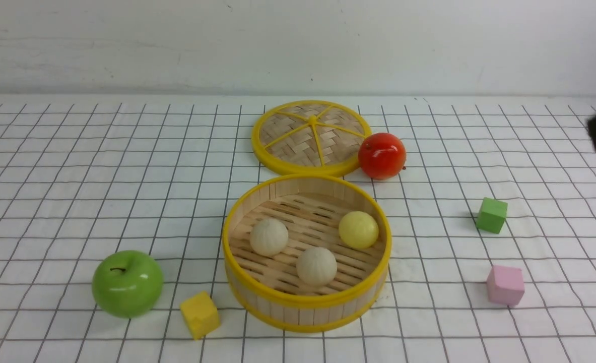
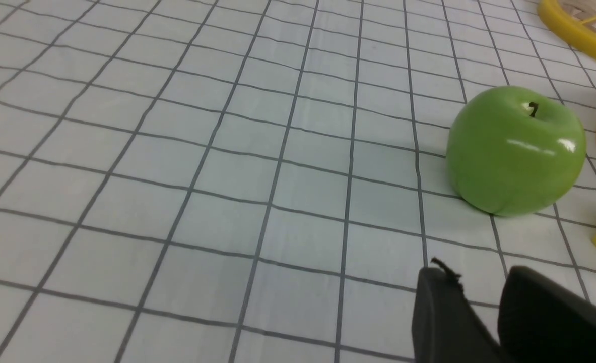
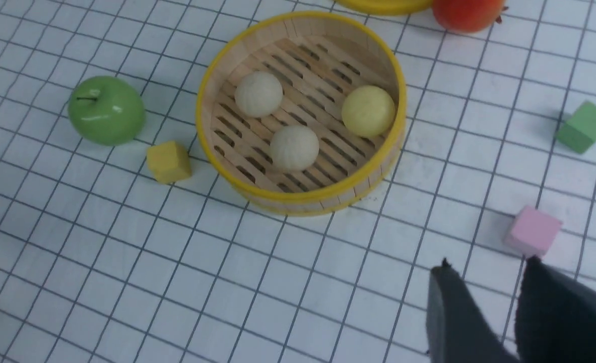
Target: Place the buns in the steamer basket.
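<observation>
The buns (image 1: 316, 265) all lay inside the steamer basket (image 1: 306, 301). I saw my right hand (image 3: 489, 282) and left hand (image 2: 476, 285) slightly parted and empty, well apart from the basket.

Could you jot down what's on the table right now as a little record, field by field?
basket: open, holds all three buns
buns: two beige, one yellow, apart from each other
lid: flat on table behind basket
red fruit: beside lid
green apple: left of basket
cubes: yellow, green, pink
right gripper: empty, jaws slightly apart
left gripper: empty, near apple
</observation>
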You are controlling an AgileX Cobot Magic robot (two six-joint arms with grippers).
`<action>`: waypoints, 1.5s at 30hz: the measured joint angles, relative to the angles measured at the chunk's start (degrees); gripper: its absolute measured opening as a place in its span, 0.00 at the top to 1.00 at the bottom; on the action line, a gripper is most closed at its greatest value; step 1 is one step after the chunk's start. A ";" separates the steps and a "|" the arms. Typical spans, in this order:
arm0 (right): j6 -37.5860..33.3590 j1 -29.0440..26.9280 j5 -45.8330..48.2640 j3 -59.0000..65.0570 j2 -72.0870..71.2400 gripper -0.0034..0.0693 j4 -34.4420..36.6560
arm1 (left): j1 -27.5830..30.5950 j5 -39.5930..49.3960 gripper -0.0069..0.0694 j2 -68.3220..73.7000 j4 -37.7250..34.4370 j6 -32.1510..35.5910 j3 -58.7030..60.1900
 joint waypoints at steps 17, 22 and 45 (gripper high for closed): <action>2.12 0.00 0.43 20.96 -19.27 0.98 2.20 | 0.00 0.00 0.65 0.00 0.00 0.00 0.00; 2.12 0.00 0.43 21.07 -19.96 0.98 2.30 | 0.00 0.00 0.65 0.00 0.05 0.00 0.00; 1.41 -23.42 -53.12 74.43 -51.94 0.97 -14.97 | 0.00 0.00 0.65 0.00 0.05 0.00 0.00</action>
